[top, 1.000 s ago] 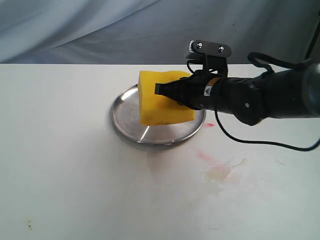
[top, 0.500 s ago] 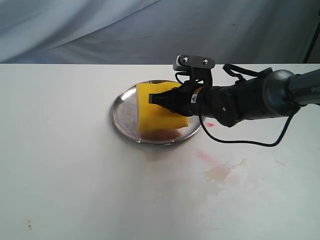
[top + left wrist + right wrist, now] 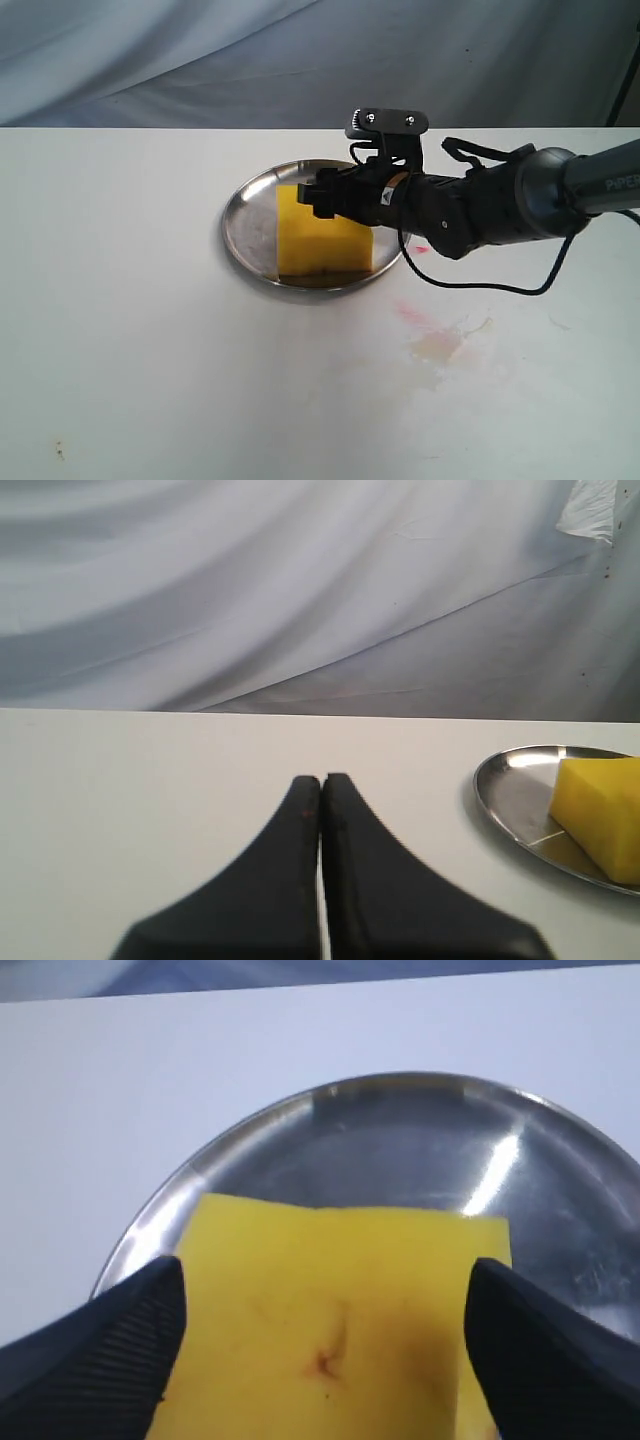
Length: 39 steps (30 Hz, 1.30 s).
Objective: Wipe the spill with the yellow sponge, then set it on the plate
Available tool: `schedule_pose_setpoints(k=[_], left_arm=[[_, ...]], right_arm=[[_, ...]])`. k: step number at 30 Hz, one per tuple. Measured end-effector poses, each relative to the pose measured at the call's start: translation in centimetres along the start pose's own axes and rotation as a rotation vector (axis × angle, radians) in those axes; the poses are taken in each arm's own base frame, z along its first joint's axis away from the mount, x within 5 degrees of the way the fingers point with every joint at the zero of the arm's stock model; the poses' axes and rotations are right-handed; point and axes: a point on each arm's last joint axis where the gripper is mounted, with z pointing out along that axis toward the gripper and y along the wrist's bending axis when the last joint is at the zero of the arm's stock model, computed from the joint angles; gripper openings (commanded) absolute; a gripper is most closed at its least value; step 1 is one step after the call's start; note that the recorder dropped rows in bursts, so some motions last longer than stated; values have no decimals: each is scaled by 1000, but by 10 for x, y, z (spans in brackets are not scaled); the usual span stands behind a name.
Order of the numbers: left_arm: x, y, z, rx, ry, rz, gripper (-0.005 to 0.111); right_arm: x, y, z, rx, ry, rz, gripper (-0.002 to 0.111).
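The yellow sponge (image 3: 322, 245) lies flat in the steel plate (image 3: 245, 205), toward its near side. My right gripper (image 3: 318, 195) hovers low over it, open, with one finger beside each short side of the sponge (image 3: 340, 1250) and no squeeze on it. In the right wrist view the right gripper (image 3: 322, 1280) frames the sponge against the plate (image 3: 420, 1150). The spill (image 3: 440, 345) is a pale tan patch on the table, nearer than the plate and to its right. My left gripper (image 3: 321, 780) is shut and empty, well away from the plate (image 3: 515, 790) and sponge (image 3: 605, 815).
Small pink-red smears (image 3: 410, 312) mark the white table between plate and spill, and another smear (image 3: 420, 249) lies by the plate's right rim. A black cable (image 3: 480, 285) loops down from the right arm. A grey cloth backdrop (image 3: 200, 60) hangs behind the table.
The right gripper lowered the sponge from a tilted, squeezed hold above the plate to flat on it. The jaws then spread apart and let it go.
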Motion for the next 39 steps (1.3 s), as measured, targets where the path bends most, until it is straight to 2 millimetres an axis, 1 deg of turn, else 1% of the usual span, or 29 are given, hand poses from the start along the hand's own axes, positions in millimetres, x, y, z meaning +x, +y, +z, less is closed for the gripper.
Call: schedule_pose_setpoints(k=[2,4,7,9,10,13,17,21,25,26,30,34,37,39], left_arm=[[0,0,0,0,0,0,1],[0,0,0,0,0,0,1],[0,0,0,0,0,0,1],[0,0,0,0,0,0,1],[0,0,0,0,0,0,1],[0,0,0,0,0,0,1],[0,0,0,0,0,0,1],[0,0,0,0,0,0,1],[0,0,0,0,0,0,1],[0,0,0,0,0,0,1],[0,0,0,0,0,0,1],[0,0,0,0,0,0,1],[0,0,0,0,0,0,1],[0,0,0,0,0,0,1]], right_arm=[[-6,2,-4,-8,-19,-5,73],[-16,6,-12,-22,-53,-14,73],[-28,8,-33,-36,-105,-14,71],[-35,6,-53,-42,-155,-15,66],[-38,3,-63,-41,-178,-13,62],[-40,-9,-100,-33,-258,-17,45],[-48,-23,-158,-1,-377,-59,26],[-57,-36,-211,53,-496,-112,13],[-65,-44,-258,125,-580,-165,0],[-66,-45,-269,146,-591,-183,0],[-62,-48,-307,213,-634,-234,0],[-50,-50,-339,266,-711,-267,0],[-37,-49,-358,291,-767,-287,0],[-29,-48,-366,305,-790,-306,0]])
